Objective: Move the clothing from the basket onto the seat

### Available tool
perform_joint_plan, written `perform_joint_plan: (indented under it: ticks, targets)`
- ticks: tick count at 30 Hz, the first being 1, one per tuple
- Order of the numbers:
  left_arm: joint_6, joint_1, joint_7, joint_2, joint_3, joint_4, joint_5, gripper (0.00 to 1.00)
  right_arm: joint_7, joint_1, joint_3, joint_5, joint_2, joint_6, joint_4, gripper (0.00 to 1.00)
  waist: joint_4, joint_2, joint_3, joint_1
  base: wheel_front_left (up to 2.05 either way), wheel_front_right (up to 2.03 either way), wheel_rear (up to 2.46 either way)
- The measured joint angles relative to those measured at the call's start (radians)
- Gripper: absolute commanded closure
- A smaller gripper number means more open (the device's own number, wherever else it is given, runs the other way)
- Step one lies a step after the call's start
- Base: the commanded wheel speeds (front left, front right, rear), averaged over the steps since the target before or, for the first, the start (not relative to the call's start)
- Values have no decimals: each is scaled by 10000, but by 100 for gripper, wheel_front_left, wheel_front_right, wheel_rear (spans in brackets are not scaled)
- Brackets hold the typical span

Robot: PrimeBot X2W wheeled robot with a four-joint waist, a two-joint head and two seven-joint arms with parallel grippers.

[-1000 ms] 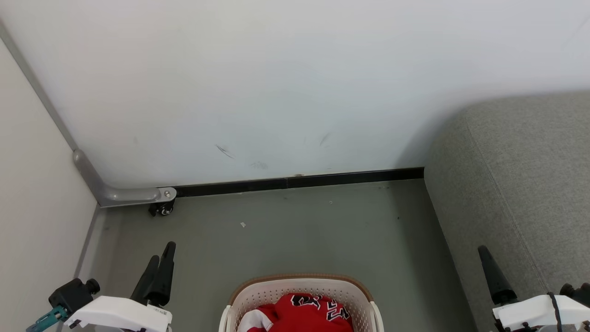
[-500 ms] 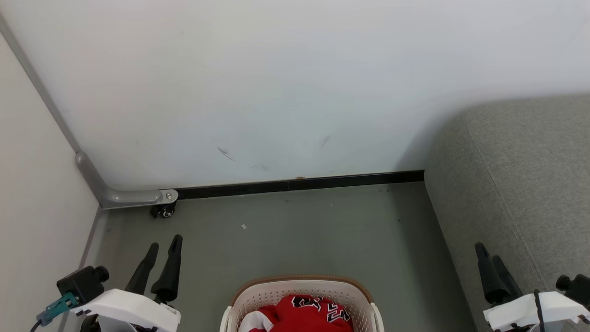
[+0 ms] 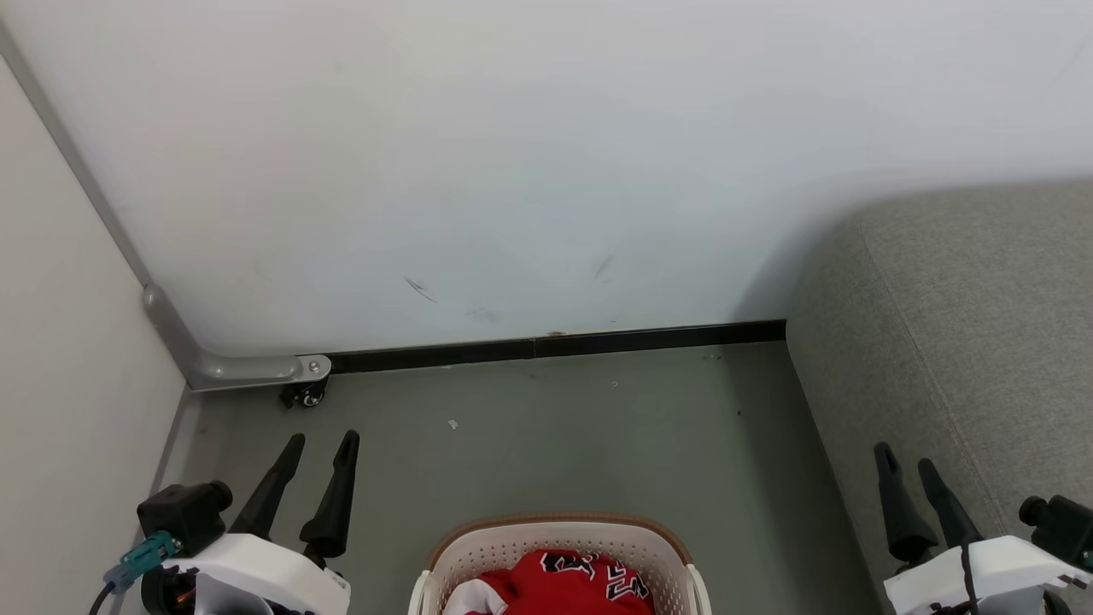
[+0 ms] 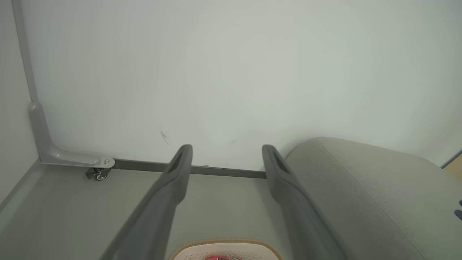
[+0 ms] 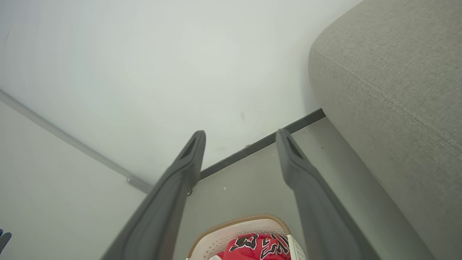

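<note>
My left gripper [image 3: 322,440] hangs spread wide and empty, my right gripper [image 3: 903,459] likewise. Between them, nearer my body, the basket [image 3: 559,521] sits on the floor [image 3: 555,427], red clothing [image 3: 555,589] heaped inside. The grey seat [image 3: 965,325] rises just beside my right fingers.

Grey floor [image 3: 598,444] before me, basket [image 3: 559,523] standing on it nearest me, seat [image 3: 965,342] to my right, caster [image 3: 306,396] at the far left corner, pale scrap [image 3: 452,424] mid-floor.
</note>
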Motion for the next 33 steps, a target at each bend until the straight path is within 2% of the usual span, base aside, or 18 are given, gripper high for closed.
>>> perform_joint_plan:
  ticks: [21,33]
  targets:
    - [-84,-170,-763,-128,10,199,2801,0,-708,-1,-77,-3170,42,0,-261,0,-80,0,-22,-4,0,0,0]
    - [-84,-201,-767,-274,201,539,2834,0,-708,-6,-82,-3392,92,2,-316,0,-100,0,12,-5,0,0,0]
